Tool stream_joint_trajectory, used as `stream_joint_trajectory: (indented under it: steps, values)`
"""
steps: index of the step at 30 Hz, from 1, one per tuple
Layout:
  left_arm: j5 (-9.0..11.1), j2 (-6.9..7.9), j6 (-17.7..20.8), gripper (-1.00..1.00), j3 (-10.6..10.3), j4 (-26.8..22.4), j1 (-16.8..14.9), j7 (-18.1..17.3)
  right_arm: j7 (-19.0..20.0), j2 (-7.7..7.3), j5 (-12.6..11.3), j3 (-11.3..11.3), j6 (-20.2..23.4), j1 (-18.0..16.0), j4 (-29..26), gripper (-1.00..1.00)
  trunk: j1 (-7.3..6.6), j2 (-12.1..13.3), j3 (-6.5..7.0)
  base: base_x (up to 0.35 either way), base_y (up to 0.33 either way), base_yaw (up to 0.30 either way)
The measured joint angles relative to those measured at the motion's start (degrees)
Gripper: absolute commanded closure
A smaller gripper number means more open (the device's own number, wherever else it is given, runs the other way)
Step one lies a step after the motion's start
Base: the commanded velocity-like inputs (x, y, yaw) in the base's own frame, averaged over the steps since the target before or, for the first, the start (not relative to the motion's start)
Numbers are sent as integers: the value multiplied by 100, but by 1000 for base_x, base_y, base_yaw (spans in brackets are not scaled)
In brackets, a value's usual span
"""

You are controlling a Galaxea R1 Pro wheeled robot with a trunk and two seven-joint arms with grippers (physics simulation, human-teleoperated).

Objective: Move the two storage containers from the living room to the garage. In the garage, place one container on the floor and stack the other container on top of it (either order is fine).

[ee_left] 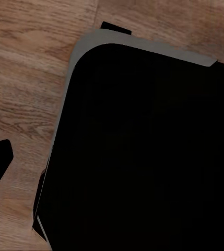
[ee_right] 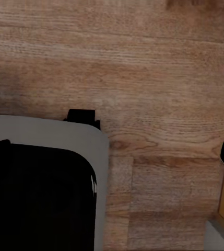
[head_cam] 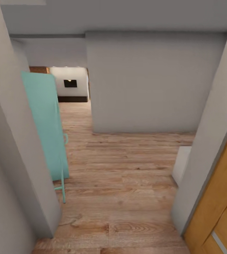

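- head view: doorway framed by grey walls (head_cam: 18,169), with light plank floor (head_cam: 127,169) running ahead to a grey partition (head_cam: 152,81).
- left of the passage: teal panel (head_cam: 46,123) standing on edge, thin legs reaching into the walkway.
- right edge: wooden door (head_cam: 219,197) open just beside the frame; white block (head_cam: 181,164) low beyond it.
- far end: pale wall with a dark square opening (head_cam: 70,83) and a strip of brick (head_cam: 39,70), probably the living room.
- containers: none visible here; position, heading and long axis impossible to tell.
- left wrist view: dark robot base (ee_left: 143,146) with grey rim over plank floor; black tip at the edge, possibly a finger; left pincer state impossible to tell.
- right wrist view: same dark base (ee_right: 38,198), plank floor and a sliver of door; black tip at the edge; right pincer state impossible to tell.
- step in hand, judged: transit through the doorway toward the living room to fetch a container.
- doing it well: stay centred between both jambs, slightly away from the teal legs and the door edge; keep arms tucked; turn left past the partition only once the base is fully through.
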Motion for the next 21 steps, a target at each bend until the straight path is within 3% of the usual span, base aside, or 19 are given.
stream_joint_trajectory:
  steps: [14, 21]
  values:
    - [-54, -16, -12, -100, 10, -51, -2, 0, 1, -1, 0, 0, 0, 0, 0, -100, 0, 0, 0, 326, 0, 0]
    - [-80, -17, -297, -100, 2, -25, 0, 0, 0, 0, 0, 0, 0, 0, -1, -100, 0, 0, 0, 326, 0, 0]
